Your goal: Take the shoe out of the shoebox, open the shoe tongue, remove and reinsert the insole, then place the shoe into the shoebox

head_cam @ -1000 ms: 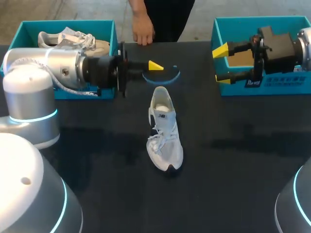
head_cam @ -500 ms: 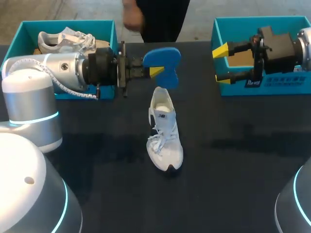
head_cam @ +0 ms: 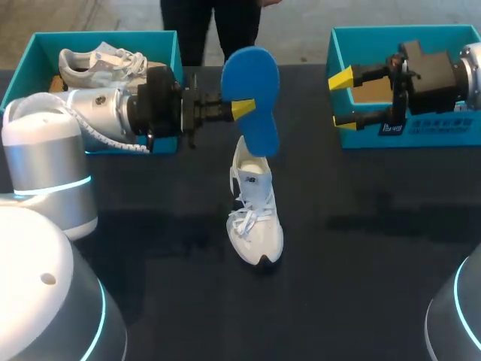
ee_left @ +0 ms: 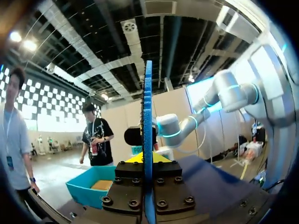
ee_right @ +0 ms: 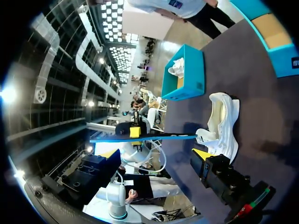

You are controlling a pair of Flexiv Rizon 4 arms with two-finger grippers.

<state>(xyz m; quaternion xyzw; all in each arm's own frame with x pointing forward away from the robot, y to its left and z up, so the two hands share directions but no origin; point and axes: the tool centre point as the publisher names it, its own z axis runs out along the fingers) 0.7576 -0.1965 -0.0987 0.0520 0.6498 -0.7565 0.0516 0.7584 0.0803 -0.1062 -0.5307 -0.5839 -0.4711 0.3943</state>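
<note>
My left gripper (head_cam: 242, 110) is shut on a blue insole (head_cam: 252, 83), held in the air above the heel of a white shoe (head_cam: 255, 214). The shoe lies on the black table, toe towards me. In the left wrist view the insole (ee_left: 148, 121) stands edge-on between the fingers of the left gripper (ee_left: 147, 159). My right gripper (head_cam: 342, 99) hangs open and holds nothing, in front of the right teal shoebox (head_cam: 406, 30). From the right wrist view, its own gripper (ee_right: 154, 156) looks towards the insole (ee_right: 149, 137) and the shoe (ee_right: 223, 123).
A left teal shoebox (head_cam: 105, 34) at the back left holds a second white shoe (head_cam: 105, 60). The right shoebox shows a brown cardboard floor. Bare black table (head_cam: 376, 248) stretches in front of and to the right of the shoe.
My left gripper has turned the insole from lying flat to standing broadside and lifted it a little. A person's hand at the table's far edge has gone. The right arm kept still.
</note>
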